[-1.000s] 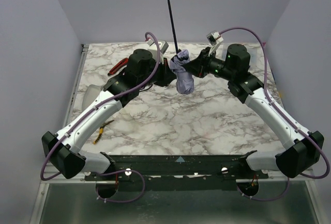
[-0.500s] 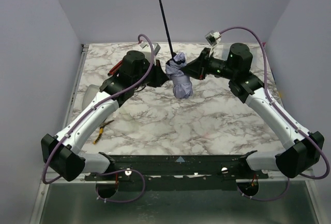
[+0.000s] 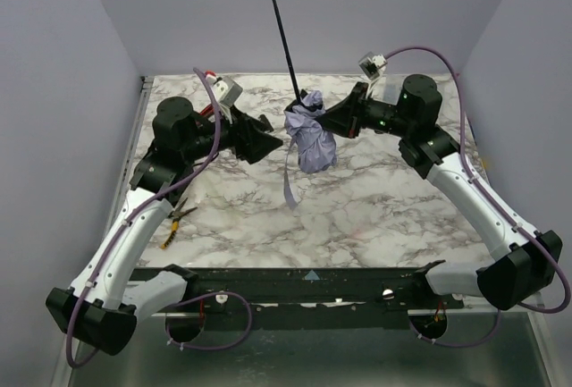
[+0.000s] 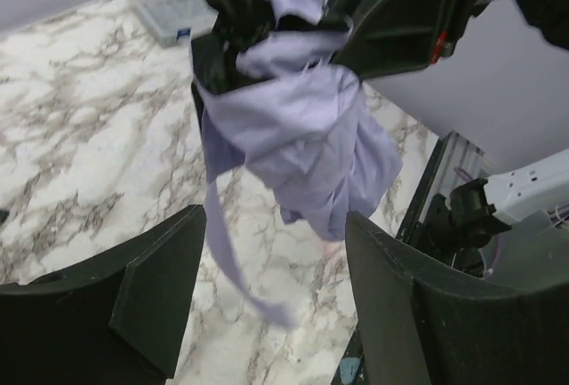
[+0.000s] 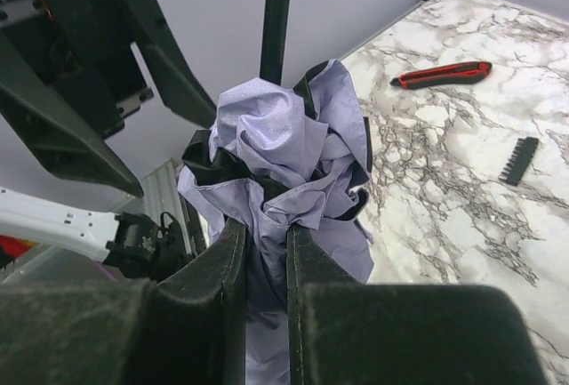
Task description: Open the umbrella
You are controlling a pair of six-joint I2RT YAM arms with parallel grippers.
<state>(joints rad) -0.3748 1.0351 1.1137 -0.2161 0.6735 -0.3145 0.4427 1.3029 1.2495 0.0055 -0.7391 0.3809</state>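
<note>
Our left gripper (image 3: 273, 134) has let go and drawn back toward the table's left edge, and its black jaws now stand apart with nothing between them. The folded pale lavender fabric umbrella (image 3: 311, 137) hangs above the far middle of the white marbled table (image 3: 375, 217). Its thin black shaft (image 3: 279, 25) points up and a loose lavender strap (image 3: 288, 181) dangles below. Our right gripper (image 5: 265, 252) pinches its bunched canopy.
</note>
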